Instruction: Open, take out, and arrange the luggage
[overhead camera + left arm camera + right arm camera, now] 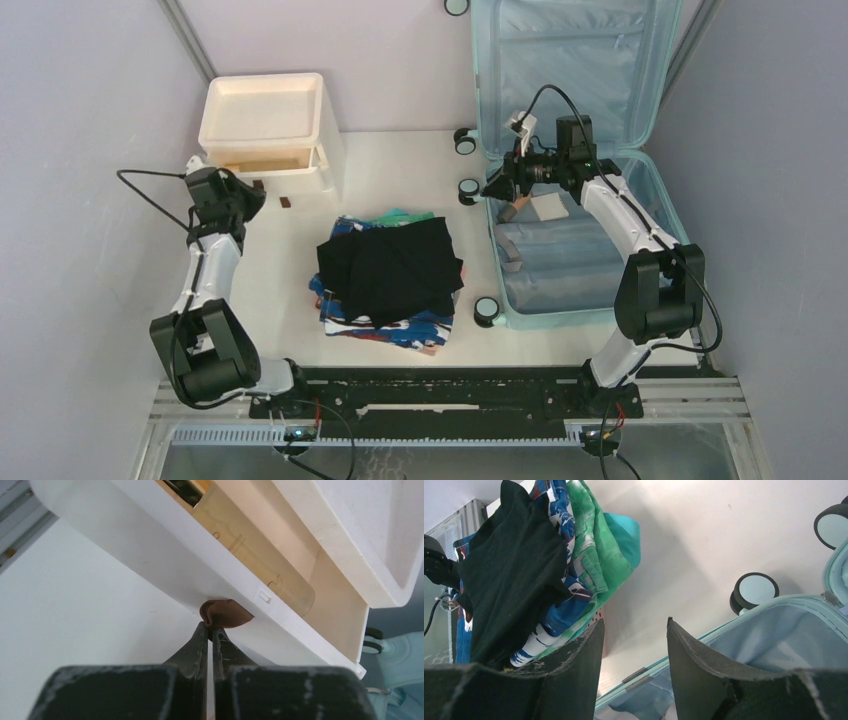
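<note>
Light is bright and even, from above. In the top view the white table [400, 165] around the pile of clothes [390, 270] is almost washed out; the luggage [575, 60] right of the pile is evenly lit. In the right wrist view the pile throws a soft grey shadow rightward.

A pile of clothes [390, 275] sits in the middle of the worktop [400, 160]. From the pile, the luggage [655, 200] lies open at 3 o'clock, and its lid [570, 60] stands up at the back. Folded things [560, 250] lie inside it. The drawer cabinet [265, 120] stands at 11 o'clock from the pile. The left fingers [204, 639] are just in front of the cabinet. The right fingers [497, 185] hang over the luggage's 9 o'clock edge.
</note>
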`<state>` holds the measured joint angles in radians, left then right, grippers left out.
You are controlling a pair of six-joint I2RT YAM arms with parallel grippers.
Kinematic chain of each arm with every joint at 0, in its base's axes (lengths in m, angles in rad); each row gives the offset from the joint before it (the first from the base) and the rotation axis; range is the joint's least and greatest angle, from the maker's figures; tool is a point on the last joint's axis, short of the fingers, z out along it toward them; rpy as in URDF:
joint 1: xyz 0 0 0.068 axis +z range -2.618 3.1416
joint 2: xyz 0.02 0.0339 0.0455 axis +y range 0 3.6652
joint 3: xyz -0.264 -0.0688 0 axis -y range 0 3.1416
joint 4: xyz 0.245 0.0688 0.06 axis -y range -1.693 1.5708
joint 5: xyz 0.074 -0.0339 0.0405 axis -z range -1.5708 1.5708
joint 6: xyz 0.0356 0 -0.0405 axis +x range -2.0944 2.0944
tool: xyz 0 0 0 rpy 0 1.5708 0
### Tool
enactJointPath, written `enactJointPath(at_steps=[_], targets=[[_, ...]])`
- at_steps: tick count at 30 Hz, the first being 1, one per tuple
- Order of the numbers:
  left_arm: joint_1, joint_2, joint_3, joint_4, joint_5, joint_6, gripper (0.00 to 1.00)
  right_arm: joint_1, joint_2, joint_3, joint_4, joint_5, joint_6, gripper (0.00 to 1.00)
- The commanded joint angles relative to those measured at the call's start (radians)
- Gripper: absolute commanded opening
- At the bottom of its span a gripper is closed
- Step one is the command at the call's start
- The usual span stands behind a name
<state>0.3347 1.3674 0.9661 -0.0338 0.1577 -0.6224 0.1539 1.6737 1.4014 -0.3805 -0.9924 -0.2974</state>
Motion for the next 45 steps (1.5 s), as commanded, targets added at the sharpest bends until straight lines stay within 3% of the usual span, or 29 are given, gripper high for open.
enactJointPath(at_steps=[1, 8, 13, 17, 20, 23, 26, 32, 38, 45], targets=[[-0.012, -0.033, 0.089, -0.196, -0.154, 0.056, 0.01, -0.011, -0.035, -0.005, 0.058, -0.005, 0.03, 0.57], [-0.017, -0.029, -0.014, -0.18, -0.195, 0.052, 0.0, -0.011, -0.028, -0.004, 0.072, -0.005, 0.039, 0.57], [-0.016, 0.124, 0.175, -0.14, -0.1, 0.046, 0.01, -0.011, -0.026, -0.005, 0.076, -0.01, 0.042, 0.57], [-0.029, 0.211, 0.358, -0.063, -0.036, 0.004, 0.13, -0.011, -0.028, -0.005, 0.082, -0.008, 0.047, 0.57], [-0.051, 0.236, 0.425, -0.001, -0.039, -0.017, 0.34, -0.011, -0.036, -0.015, 0.084, -0.003, 0.045, 0.57], [-0.066, 0.255, 0.45, 0.026, -0.026, -0.037, 0.46, -0.011, -0.042, -0.026, 0.078, -0.001, 0.039, 0.57], [-0.069, 0.267, 0.416, 0.107, 0.008, -0.081, 0.53, -0.013, -0.046, -0.029, 0.071, 0.004, 0.028, 0.57], [-0.075, 0.27, 0.383, 0.177, 0.028, -0.112, 0.57, -0.023, -0.046, -0.029, 0.069, -0.001, 0.019, 0.57], [-0.072, 0.084, 0.276, 0.21, -0.009, -0.021, 0.58, -0.031, -0.052, -0.029, 0.029, -0.016, -0.033, 0.57], [-0.05, -0.083, 0.038, 0.268, -0.011, 0.02, 0.57, -0.044, -0.049, -0.029, 0.005, -0.04, -0.07, 0.57]])
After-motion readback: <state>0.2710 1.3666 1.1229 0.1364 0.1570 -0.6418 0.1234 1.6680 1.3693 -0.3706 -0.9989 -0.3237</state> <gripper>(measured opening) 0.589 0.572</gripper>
